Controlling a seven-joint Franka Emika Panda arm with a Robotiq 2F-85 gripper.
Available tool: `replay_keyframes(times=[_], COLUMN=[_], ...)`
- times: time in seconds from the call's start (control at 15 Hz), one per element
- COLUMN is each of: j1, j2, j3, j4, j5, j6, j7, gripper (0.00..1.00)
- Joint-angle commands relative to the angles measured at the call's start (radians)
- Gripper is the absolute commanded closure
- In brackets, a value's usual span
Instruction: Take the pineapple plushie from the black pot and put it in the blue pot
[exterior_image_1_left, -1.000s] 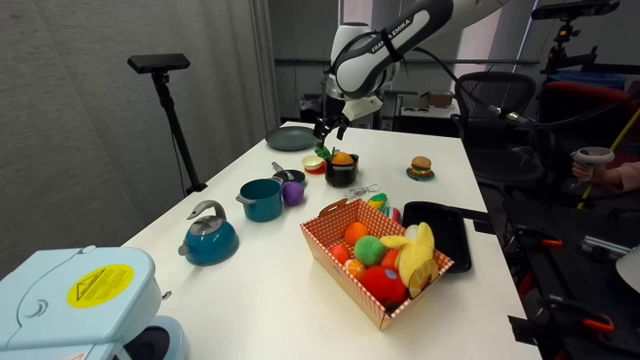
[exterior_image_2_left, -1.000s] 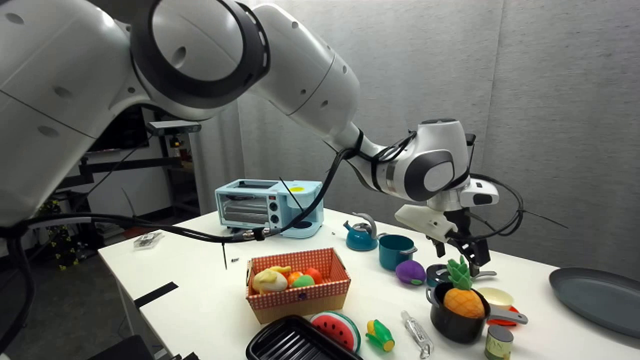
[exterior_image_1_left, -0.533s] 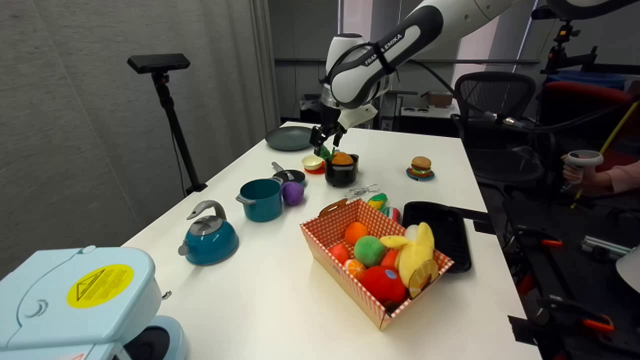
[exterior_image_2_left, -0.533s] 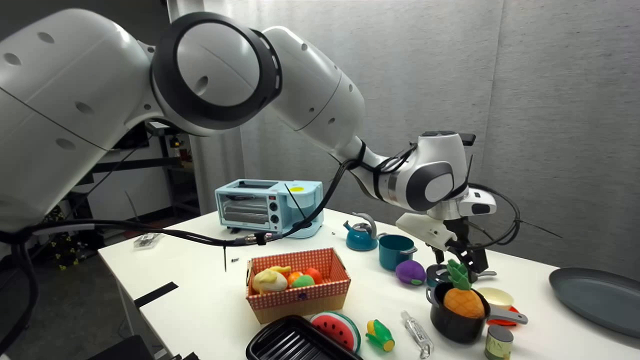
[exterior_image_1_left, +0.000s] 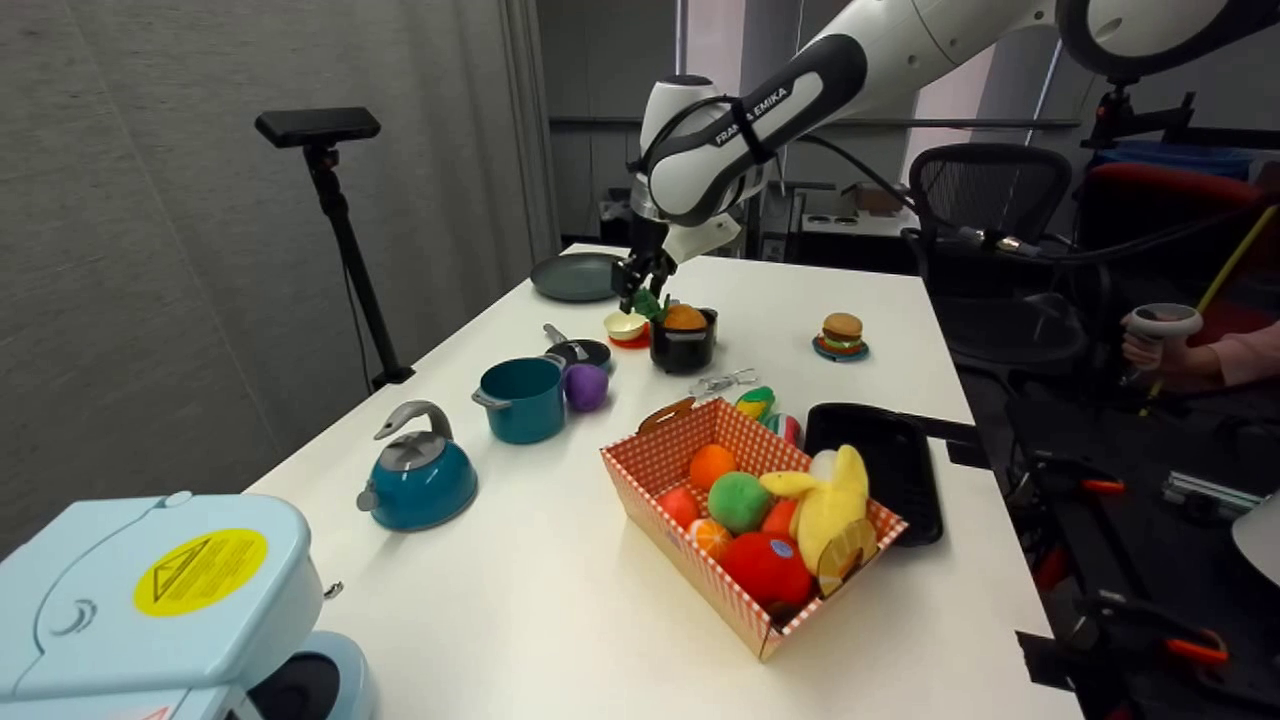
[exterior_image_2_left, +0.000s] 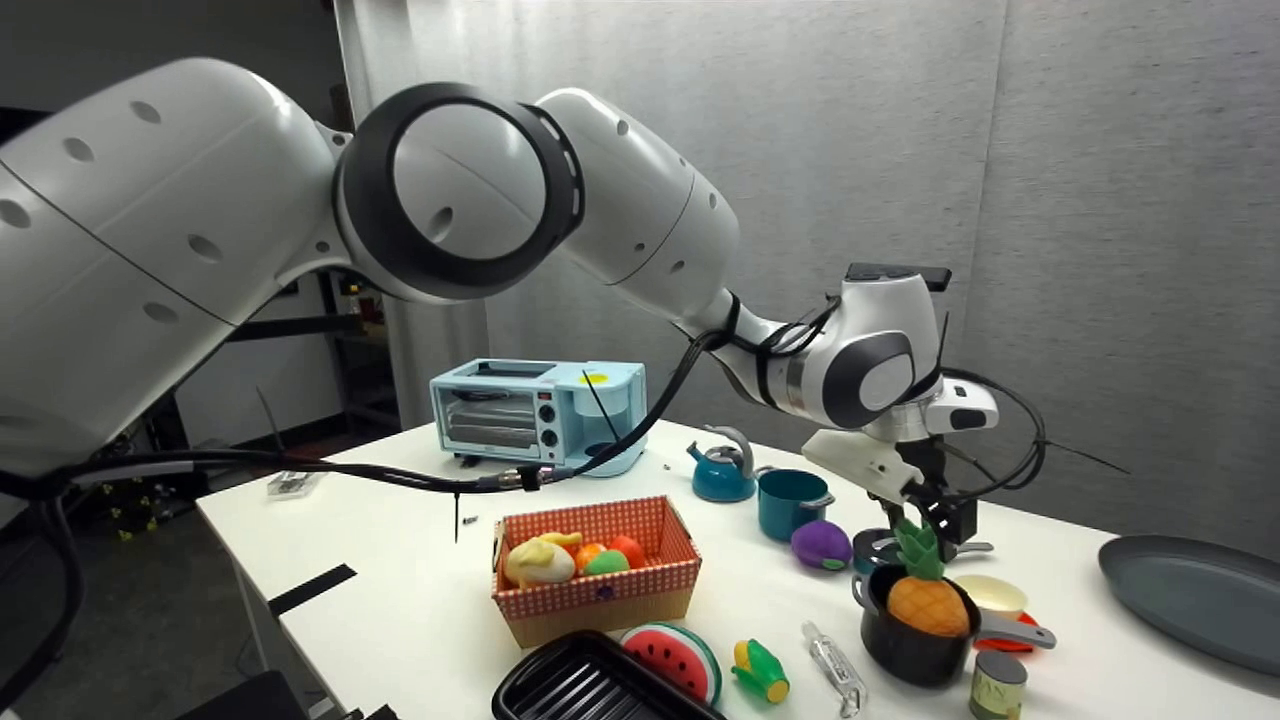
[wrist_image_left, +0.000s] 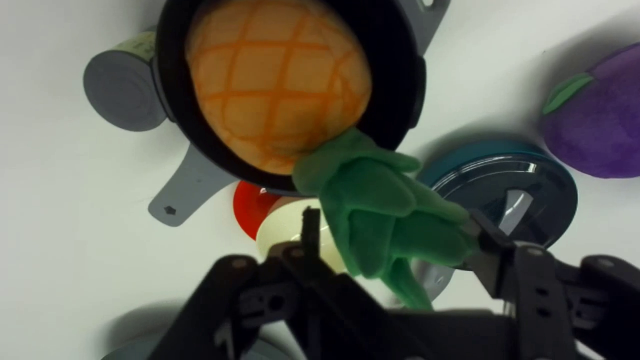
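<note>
The pineapple plushie (wrist_image_left: 280, 85) sits in the black pot (exterior_image_2_left: 905, 650) with its green leaves sticking up over the rim. The plushie (exterior_image_2_left: 927, 607) and the black pot (exterior_image_1_left: 682, 354) show in both exterior views. My gripper (wrist_image_left: 393, 220) is open around the leaves in the wrist view. The right finger meets the leaf tips; a narrow gap seems to remain at the left finger. In an exterior view the gripper (exterior_image_2_left: 918, 535) is just behind the leaves, which partly hide it. The blue pot (exterior_image_1_left: 527, 404) stands upright, nothing visible inside; it is out of the wrist view.
A purple toy (exterior_image_2_left: 822, 545) and a lidded teal pan (wrist_image_left: 515, 195) lie between the pots. A cream bowl (exterior_image_2_left: 990, 594) on a red plate and a can (exterior_image_2_left: 998, 686) stand beside the black pot. A checkered basket (exterior_image_2_left: 600, 605) and teal kettle (exterior_image_1_left: 424, 487) are farther off.
My gripper has moved down to the plushie's leaves, and its fingers look closer together in the exterior views. The plushie and both pots have stayed in place.
</note>
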Motion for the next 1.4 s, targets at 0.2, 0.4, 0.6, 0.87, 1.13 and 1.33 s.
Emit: replay_keyframes(times=[0.2, 0.4, 0.6, 0.87, 1.13, 1.33], j1=[-0.003, 0.007, 0.018, 0.028, 0.042, 0.058], j2=[0.06, 0.036, 0.004, -0.053, -0.109, -0.144], j3=[-0.008, -0.016, -0.021, -0.011, -0.005, -0.005], j4=[0.091, 0.044, -0.007, -0.075, -0.125, -0.143], j5=[0.0, -0.011, -0.023, -0.022, -0.017, -0.019], j6=[-0.02, 0.01, 0.041, 0.078, 0.113, 0.116], j7=[0.039, 0.036, 0.03, 0.024, 0.028, 0.035], gripper=[0.8, 0.99, 0.99, 0.98, 0.98, 0.98])
